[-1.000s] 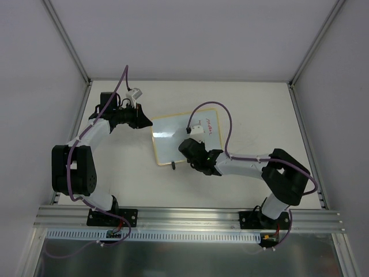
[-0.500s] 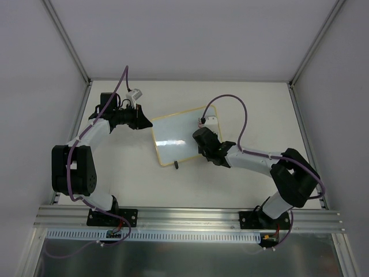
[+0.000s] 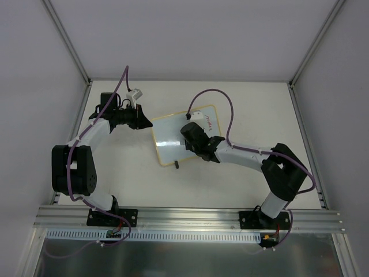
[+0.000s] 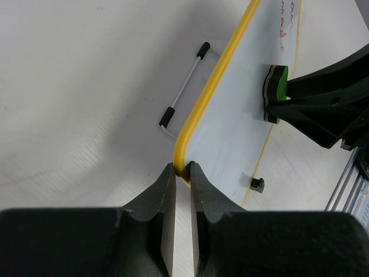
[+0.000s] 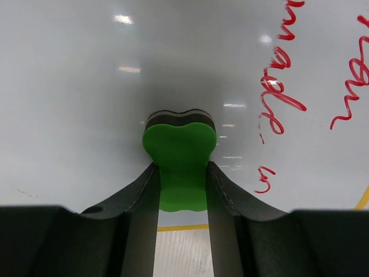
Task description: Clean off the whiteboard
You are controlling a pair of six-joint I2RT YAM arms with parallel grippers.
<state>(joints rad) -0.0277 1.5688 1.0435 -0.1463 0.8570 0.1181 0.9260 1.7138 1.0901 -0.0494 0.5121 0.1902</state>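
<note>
- Top external view: small rectangular whiteboard point(image 3: 170, 141) with a pale yellow frame sits at a slant near the centre of the white tabletop point(image 3: 248, 104), tilted so its long edges run from 8 o'clock to 2 o'clock.
- Red handwriting point(image 3: 209, 120) sits at the board's 2 o'clock end; the rest of the surface is clean.
- One small black foot point(image 3: 176, 165) projects from the board's 6 o'clock edge.
- Left claw point(image 3: 149, 123) meets the board at its 10 o'clock corner.
- Right claw point(image 3: 190, 133) is over the board, just at 8 o'clock of the writing.
- Left wrist view: left claw point(image 4: 182, 167) is pinching the rounded yellow corner of the whiteboard point(image 4: 236, 121). A wire stand with black end caps point(image 4: 184, 86) is attached to the back of the whiteboard.
- Right wrist view: right claw point(image 5: 182, 167) is pinching a green, black-backed eraser block point(image 5: 180, 147), pressed flat against the whiteboard point(image 5: 86, 86). Red handwriting point(image 5: 279, 81) lies at 2 o'clock of the eraser, close but untouched.
</note>
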